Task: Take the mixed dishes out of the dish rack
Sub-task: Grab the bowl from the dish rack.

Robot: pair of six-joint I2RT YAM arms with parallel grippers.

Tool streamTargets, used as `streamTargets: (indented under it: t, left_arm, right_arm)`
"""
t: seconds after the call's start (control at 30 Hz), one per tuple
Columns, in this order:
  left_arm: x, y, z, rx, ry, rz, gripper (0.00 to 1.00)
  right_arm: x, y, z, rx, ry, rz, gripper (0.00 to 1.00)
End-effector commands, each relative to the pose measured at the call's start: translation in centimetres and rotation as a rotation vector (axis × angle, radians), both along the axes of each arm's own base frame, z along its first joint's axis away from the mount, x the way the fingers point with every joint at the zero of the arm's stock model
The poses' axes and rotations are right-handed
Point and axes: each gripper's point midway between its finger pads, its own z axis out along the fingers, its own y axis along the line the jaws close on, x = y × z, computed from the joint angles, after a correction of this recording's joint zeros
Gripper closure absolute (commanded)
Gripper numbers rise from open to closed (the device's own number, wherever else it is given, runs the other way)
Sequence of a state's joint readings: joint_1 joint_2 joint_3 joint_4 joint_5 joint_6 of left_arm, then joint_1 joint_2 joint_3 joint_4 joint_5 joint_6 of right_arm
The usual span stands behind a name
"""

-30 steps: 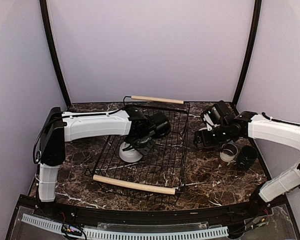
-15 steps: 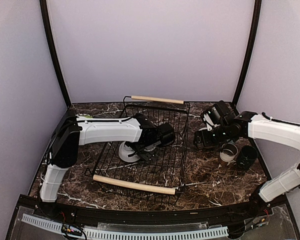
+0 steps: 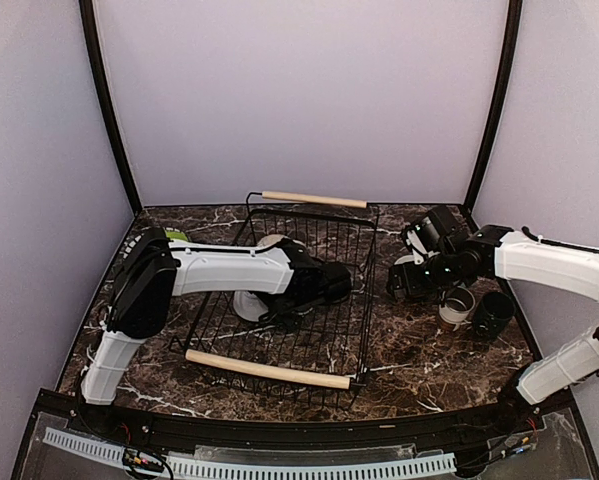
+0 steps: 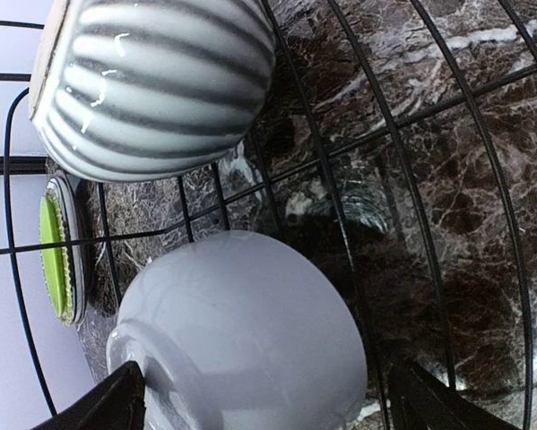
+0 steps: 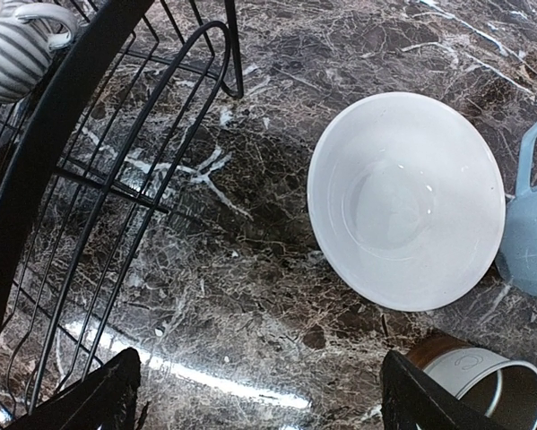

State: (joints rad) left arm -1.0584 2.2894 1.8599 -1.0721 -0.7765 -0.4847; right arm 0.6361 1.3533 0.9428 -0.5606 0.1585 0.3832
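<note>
Top external: dish rack (image 3: 267,369) mid-tabletop; we judge it mostly unloaded. Inside: pale bowl (image 4: 241,331), grey-striped mug (image 4: 151,81). Outside: white bowl (image 5: 407,199), light-blue mug (image 5: 532,224), small cup (image 5: 483,385), dark mug (image 3: 494,312) at 3 o'clock; green plate (image 4: 53,246) at 10. Left tool (image 4: 268,408) apart, astride pale bowl; right tool (image 5: 259,394) apart, empty.

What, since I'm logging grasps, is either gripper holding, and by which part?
Nothing. The left gripper stands open around the pale bowl in the dish rack; the right gripper hangs open above the table.
</note>
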Motion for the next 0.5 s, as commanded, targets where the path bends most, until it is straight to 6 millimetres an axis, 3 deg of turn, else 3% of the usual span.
streamTargets:
  t: [0.0, 0.17, 0.3, 0.47]
  left_arm:
    - [0.2, 1.4, 0.3, 0.060, -0.051, 0.032, 0.07]
    - [0.4, 1.4, 1.3, 0.058, -0.073, 0.035, 0.08]
    - [-1.0, -0.1, 1.0, -0.033, 0.053, 0.010, 0.05]
    - [-1.7, -0.5, 3.2, -0.115, 0.085, -0.017, 0.01]
  right_arm:
    - [0.1, 0.4, 0.2, 0.016, -0.022, -0.008, 0.10]
    - [0.1, 0.4, 0.0, 0.015, -0.016, -0.009, 0.10]
    - [0.1, 0.4, -0.1, 0.015, -0.014, -0.008, 0.10]
    - [0.1, 0.3, -0.1, 0.012, -0.016, -0.009, 0.10]
